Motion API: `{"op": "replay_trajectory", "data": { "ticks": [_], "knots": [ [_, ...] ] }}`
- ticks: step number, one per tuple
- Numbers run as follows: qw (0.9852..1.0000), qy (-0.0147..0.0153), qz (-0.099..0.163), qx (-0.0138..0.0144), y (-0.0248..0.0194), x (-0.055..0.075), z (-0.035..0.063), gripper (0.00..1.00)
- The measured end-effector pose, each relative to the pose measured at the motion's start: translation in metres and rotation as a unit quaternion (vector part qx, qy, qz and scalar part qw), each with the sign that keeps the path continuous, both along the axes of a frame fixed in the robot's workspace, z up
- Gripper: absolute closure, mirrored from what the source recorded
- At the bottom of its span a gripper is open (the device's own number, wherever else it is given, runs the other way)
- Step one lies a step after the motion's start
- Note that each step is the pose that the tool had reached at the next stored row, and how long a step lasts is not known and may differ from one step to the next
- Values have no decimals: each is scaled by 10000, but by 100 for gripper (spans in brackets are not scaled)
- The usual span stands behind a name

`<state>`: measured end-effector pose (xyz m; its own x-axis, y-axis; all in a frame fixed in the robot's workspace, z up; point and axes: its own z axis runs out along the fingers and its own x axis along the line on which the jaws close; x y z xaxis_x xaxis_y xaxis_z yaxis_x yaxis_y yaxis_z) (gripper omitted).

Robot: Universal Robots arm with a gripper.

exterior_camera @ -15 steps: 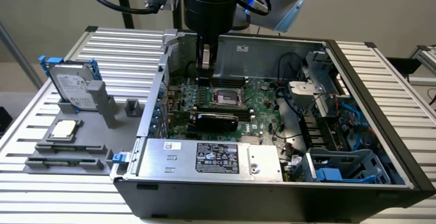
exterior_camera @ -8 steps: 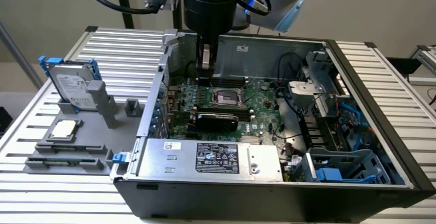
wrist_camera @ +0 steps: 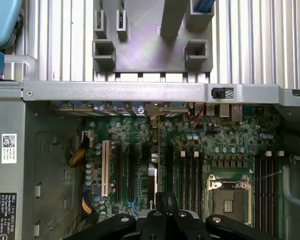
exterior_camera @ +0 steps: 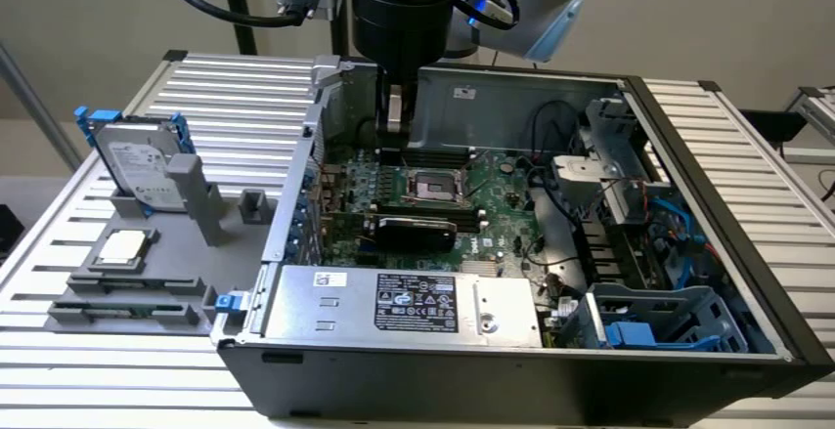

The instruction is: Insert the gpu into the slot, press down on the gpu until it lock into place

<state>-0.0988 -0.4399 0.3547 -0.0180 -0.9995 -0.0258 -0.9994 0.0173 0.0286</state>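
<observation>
The gpu (exterior_camera: 415,230) stands on edge on the green motherboard in the open case, black cover facing the front. Its board runs toward the case's rear wall on the exterior view's left. In the wrist view the gpu (wrist_camera: 153,187) is a thin strip seen edge-on between the black expansion slots. My gripper (exterior_camera: 391,155) hangs above the card with a gap below its fingertips. From the wrist, the gripper (wrist_camera: 164,200) has its dark fingers together over the card's line, holding nothing. The blue slot is hidden under the card.
A grey hard drive (exterior_camera: 137,170) with blue rails and a CPU chip (exterior_camera: 124,246) sit on the grey stand on the exterior view's left. The power supply (exterior_camera: 405,302) fills the case front. The CPU socket (wrist_camera: 230,200), cables and the case rim (wrist_camera: 140,92) surround the card.
</observation>
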Motion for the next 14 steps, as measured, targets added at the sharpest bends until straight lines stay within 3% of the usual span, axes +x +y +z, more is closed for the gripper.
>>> {"op": "replay_trajectory", "data": {
  "ticks": [14],
  "knots": [
    [10000,0,0,0,0,0,0,89]
  ]
}}
